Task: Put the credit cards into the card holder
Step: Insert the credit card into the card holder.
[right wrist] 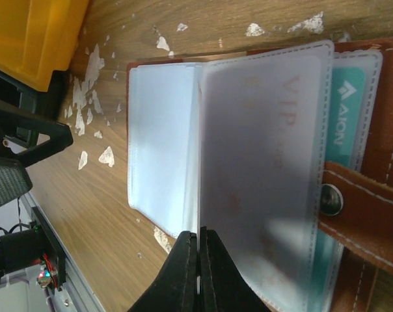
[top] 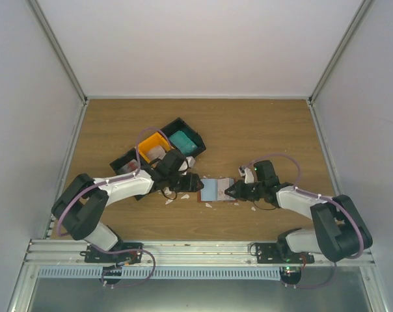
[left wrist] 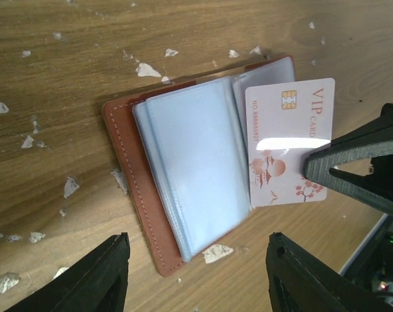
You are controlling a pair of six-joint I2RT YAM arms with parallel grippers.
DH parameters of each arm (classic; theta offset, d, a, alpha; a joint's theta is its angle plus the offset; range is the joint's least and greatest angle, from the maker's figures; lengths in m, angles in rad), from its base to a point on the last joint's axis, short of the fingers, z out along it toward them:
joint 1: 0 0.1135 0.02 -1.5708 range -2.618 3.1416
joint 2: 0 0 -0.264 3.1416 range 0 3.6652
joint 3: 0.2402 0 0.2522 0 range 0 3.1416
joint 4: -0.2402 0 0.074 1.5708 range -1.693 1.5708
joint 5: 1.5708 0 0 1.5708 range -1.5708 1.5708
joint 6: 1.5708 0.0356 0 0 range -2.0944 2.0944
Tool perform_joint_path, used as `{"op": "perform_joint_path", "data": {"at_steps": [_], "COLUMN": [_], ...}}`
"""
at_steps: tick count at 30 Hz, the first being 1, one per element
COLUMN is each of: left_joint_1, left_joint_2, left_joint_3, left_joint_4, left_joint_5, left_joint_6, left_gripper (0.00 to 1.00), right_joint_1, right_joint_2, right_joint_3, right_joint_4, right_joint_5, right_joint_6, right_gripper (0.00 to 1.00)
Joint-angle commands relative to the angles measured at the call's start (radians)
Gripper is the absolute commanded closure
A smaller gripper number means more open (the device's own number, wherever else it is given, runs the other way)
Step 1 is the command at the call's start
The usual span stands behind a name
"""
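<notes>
The card holder (top: pixel 215 190) lies open on the table: reddish-brown leather (left wrist: pixel 128 169) with clear sleeves (left wrist: pixel 196 169) fanned out. My right gripper (right wrist: pixel 198 260) is shut on the edge of a white VIP card with red marks (left wrist: pixel 284 149) and holds it at the sleeves on the holder's right side. In the right wrist view the card's lettering shows through a frosted sleeve (right wrist: pixel 274 162). A teal card (right wrist: pixel 349 117) sits in a sleeve behind it, by the snap tab (right wrist: pixel 359 208). My left gripper (left wrist: pixel 196 273) is open and empty, just short of the holder's near edge.
Black bins (top: pixel 183 140) stand behind the left arm, one holding teal cards, with an orange bin (top: pixel 154 146) beside them. The orange bin also shows in the right wrist view (right wrist: pixel 34 32). Small white scraps (left wrist: pixel 144 68) lie scattered round the holder. In the top view the two grippers (top: pixel 195 184) (top: pixel 230 191) face each other across it.
</notes>
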Motion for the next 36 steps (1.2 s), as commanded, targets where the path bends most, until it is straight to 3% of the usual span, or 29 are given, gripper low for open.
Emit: {"op": "perform_joint_path", "data": {"at_steps": [1,11,23,36], "left_joint_1": [-0.018,-0.039,-0.088,-0.112], "left_joint_2": [0.046,0.137,0.164,0.187], "left_joint_3": [0.005,0.005,0.026,0.032], "left_joint_4": [0.075,0.079,0.011,0.007], "left_joint_5": [-0.047,-0.1,-0.226,-0.228], "left_joint_6": [-0.024,-0.027,-0.03,-0.029], "left_gripper": [0.44,0.62,0.74,0.85], "right_joint_1": [-0.016,-0.016,-0.018,-0.018], "right_joint_2": [0.048,0.127,0.175,0.163], "right_joint_3": [0.0,-0.005,-0.065,-0.096], "right_joint_4": [0.048,0.132,0.22,0.268], "right_joint_5": [-0.019,-0.079,-0.059,-0.046], "right_joint_6": [-0.013,0.017,0.152,0.232], "right_gripper": [0.99,1.0,1.0,1.0]}}
